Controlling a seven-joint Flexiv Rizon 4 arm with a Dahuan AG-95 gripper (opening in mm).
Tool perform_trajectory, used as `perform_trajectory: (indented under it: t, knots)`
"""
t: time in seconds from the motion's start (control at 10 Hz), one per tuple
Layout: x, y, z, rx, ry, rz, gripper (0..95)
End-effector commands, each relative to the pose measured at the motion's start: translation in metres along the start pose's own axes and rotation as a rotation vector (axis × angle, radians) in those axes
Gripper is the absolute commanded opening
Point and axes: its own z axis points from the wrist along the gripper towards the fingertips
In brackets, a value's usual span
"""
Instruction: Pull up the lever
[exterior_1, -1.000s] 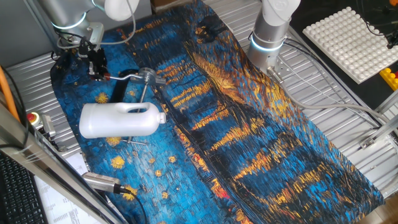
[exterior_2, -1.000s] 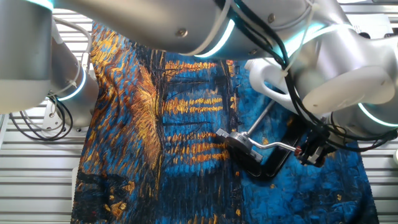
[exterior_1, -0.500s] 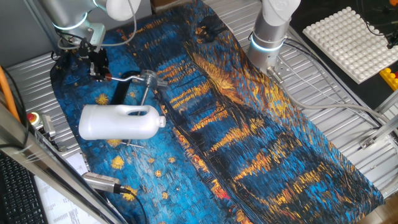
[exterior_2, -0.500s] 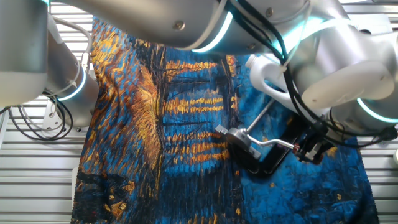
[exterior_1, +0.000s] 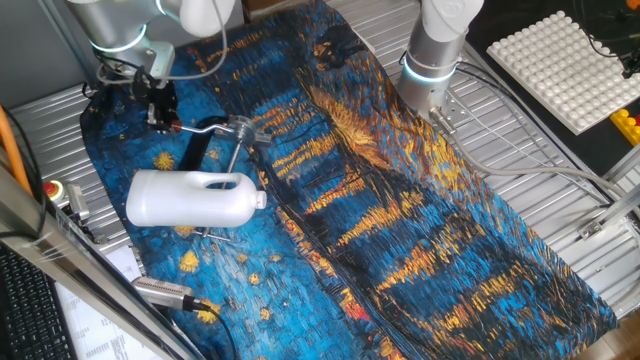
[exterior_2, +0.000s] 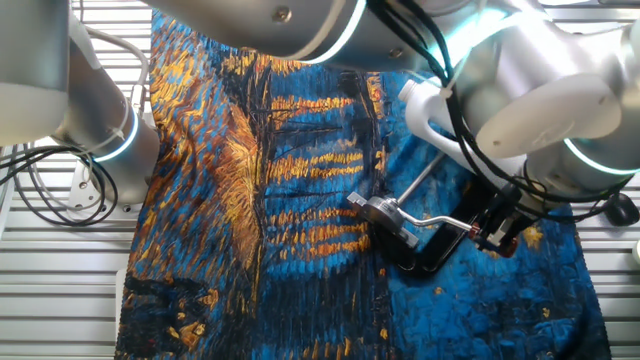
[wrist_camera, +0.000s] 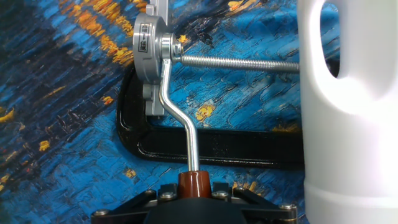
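Claw on the lever's rubber tip, ready for the pull.

My claw (wrist_camera: 194, 198) is closed on the red-brown tip of the lever (wrist_camera: 180, 118), beside the white jug (exterior_1: 190, 197) on the bench; I judge the rod stiff, the tip grippy.

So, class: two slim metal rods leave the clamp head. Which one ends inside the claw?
The lever, the bent rod with the red-brown tip; the claw holds it. The straight threaded rod runs toward the white jug.
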Motion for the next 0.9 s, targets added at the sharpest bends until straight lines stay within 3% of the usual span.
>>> perform_trajectory:
  t: [0.1,0.3,0.5,0.6,0.8,0.9]
  knots:
    - [0.0003,-0.0005,-0.0008,0.008,-0.004,0.012,19.0]
    - [0.0007,0.0003,-0.001,0.014,0.007,0.008,19.0]
    - [0.0006,0.0006,-0.0028,0.009,-0.001,0.016,19.0]
    - [0.0004,0.0007,-0.0039,0.015,0.006,0.012,38.0]
    - [0.0,0.0007,-0.0063,0.028,0.017,0.03,38.0]
    - [-0.0004,0.0007,-0.0091,0.027,0.021,0.034,57.0]
